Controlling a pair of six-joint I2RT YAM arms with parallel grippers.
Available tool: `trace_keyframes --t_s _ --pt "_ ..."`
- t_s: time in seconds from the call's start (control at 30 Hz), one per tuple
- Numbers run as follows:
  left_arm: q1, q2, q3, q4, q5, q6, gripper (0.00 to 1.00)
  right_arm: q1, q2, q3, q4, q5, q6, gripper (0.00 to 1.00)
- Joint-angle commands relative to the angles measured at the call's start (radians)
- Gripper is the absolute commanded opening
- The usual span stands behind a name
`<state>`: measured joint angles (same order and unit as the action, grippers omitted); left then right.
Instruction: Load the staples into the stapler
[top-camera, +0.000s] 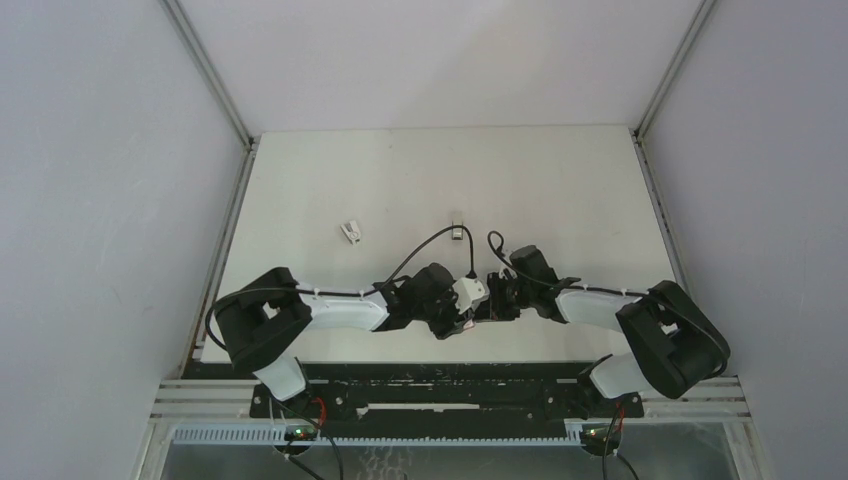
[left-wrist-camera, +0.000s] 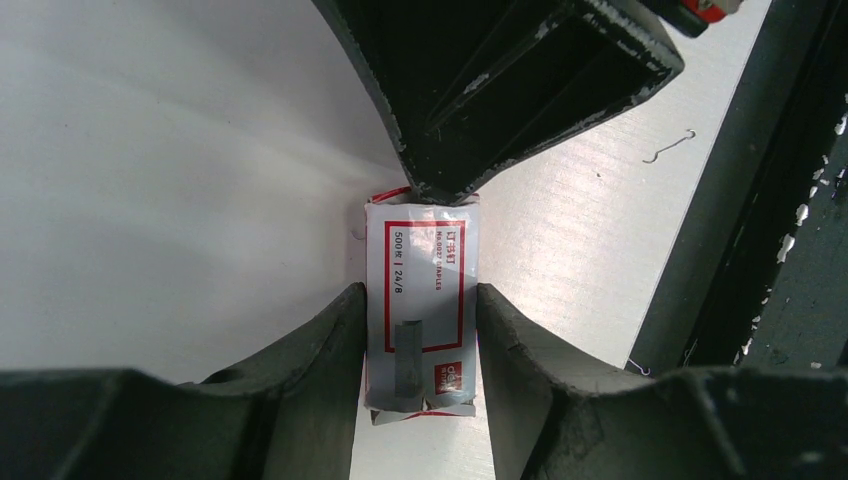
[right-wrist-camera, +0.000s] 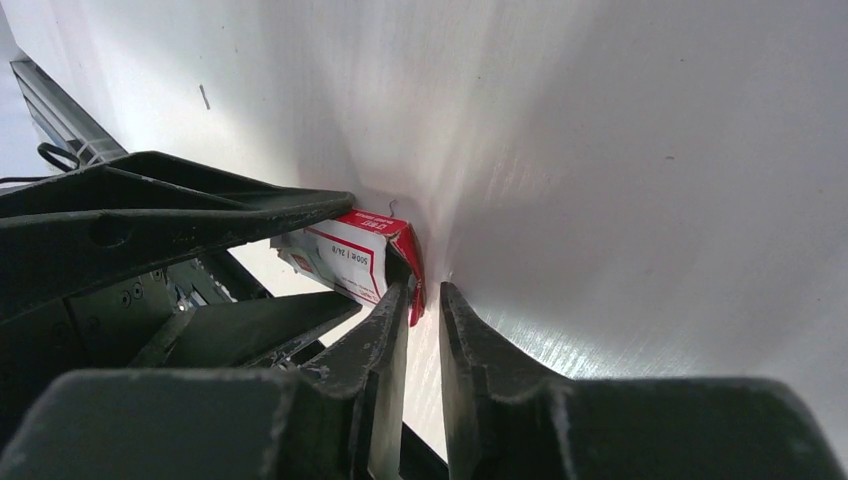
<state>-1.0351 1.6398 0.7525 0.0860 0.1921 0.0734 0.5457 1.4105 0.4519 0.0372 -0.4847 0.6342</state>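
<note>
A red-and-white staple box (left-wrist-camera: 420, 300) lies flat on the table near the front edge. My left gripper (left-wrist-camera: 420, 292) is shut on it, one finger against each long side. My right gripper (right-wrist-camera: 425, 290) is at the box's far end (right-wrist-camera: 345, 255). Its fingers stand a narrow gap apart, with the box's red end flap (right-wrist-camera: 413, 285) against the inner side of the left finger. The white stapler (top-camera: 350, 232) lies apart on the table, farther back and left of both grippers. No loose strip of staples shows for certain.
A small grey piece (top-camera: 457, 232) lies on the table behind the grippers, too small to identify. A bent loose staple (left-wrist-camera: 668, 148) lies near the dark front rail (left-wrist-camera: 760, 200). White walls enclose the table on three sides.
</note>
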Motion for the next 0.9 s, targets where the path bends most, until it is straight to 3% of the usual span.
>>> trace_keyframes --t_s 0.0,0.27,0.4,0.5,0.87 --pt "-0.009 -0.002 0.023 -0.032 -0.009 0.022 0.48 0.02 0.01 0.03 0.06 -0.028 0.013 0.15" --pt "-0.015 0.012 0.032 -0.042 -0.008 0.026 0.49 0.029 0.022 0.03 0.083 -0.05 0.016 0.0" --pt "-0.018 0.021 0.042 -0.053 -0.025 0.032 0.63 0.028 0.007 0.03 0.067 -0.022 0.01 0.0" --pt "-0.019 0.027 0.045 -0.058 -0.035 0.036 0.66 0.028 -0.003 0.03 0.057 -0.015 0.004 0.0" --pt "-0.022 0.046 0.062 -0.08 -0.066 0.048 0.54 0.028 -0.042 0.03 0.024 0.04 -0.01 0.0"
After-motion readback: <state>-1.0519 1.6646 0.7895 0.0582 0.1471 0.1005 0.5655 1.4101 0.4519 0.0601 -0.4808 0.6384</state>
